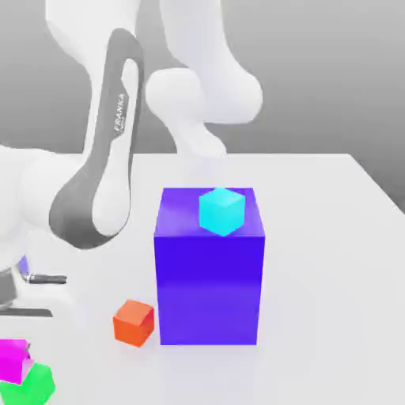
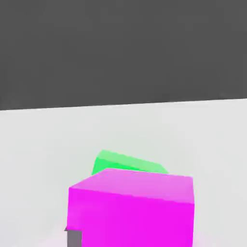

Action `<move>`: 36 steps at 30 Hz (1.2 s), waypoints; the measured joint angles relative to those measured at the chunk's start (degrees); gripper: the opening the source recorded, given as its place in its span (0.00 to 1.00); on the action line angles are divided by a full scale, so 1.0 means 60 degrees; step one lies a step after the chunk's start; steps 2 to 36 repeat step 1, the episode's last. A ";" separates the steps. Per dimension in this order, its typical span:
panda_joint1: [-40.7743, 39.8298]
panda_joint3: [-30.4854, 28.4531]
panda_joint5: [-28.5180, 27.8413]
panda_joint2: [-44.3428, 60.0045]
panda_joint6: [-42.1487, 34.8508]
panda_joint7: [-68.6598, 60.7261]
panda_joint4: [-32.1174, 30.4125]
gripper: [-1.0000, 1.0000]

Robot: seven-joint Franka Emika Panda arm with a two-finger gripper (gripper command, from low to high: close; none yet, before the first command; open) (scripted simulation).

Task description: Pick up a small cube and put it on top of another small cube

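Note:
The small magenta cube (image 1: 12,357) sits at the lower left corner of the exterior view, against the small green cube (image 1: 33,384), which looks tilted. I cannot tell whether the magenta cube rests on the green one or leans beside it. My gripper (image 1: 11,316) hangs just above the magenta cube at the exterior view's left edge, partly cut off. In the hand view the magenta cube (image 2: 132,210) is very close, with the green cube (image 2: 126,163) partly hidden behind it.
A big blue-purple block (image 1: 210,277) stands mid-table with a cyan cube (image 1: 221,211) on top. An orange cube (image 1: 133,322) lies at the block's lower left corner. The arm's white links (image 1: 103,182) rise over the left side. The white table (image 1: 332,261) stretches to the exterior view's right.

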 joint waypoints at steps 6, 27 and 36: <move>0.0000 0.0000 0.0000 0.0000 0.0000 0.0000 0.0000 1.00; 0.0000 0.0000 0.0000 0.0000 0.0000 0.0000 0.0000 1.00; 0.0000 0.0000 0.0000 0.0000 0.0000 0.0000 0.0000 1.00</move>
